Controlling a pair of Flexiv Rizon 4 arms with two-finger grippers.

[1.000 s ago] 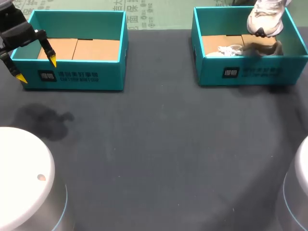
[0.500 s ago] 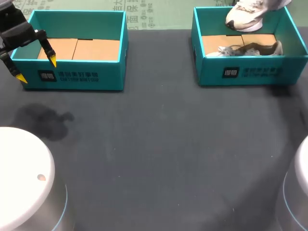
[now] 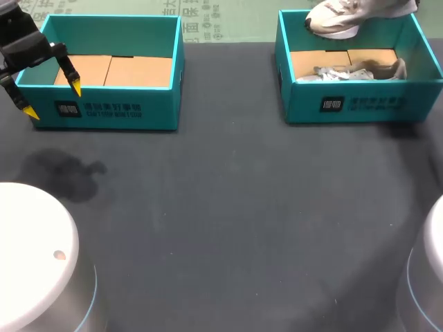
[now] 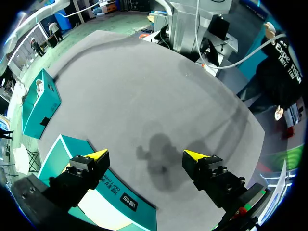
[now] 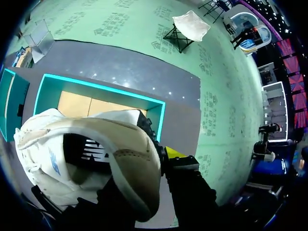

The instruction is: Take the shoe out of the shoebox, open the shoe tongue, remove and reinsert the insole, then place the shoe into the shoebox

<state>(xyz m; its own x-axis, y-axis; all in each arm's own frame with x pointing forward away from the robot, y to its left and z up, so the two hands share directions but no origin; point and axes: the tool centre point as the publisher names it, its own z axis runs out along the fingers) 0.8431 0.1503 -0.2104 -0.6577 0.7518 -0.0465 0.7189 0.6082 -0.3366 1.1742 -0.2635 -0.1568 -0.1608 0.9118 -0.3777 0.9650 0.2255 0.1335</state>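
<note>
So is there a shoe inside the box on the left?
No, the left shoebox shows only its bare brown floor; the white shoe is over the right shoebox.

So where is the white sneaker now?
In the head view, the white sneaker hangs at the far right, over the back rim of the right-hand teal cardboard shoebox.

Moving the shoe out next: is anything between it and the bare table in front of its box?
Only the shoebox's front wall and a second shoe inside; the held shoe seems to hang above both.
</note>
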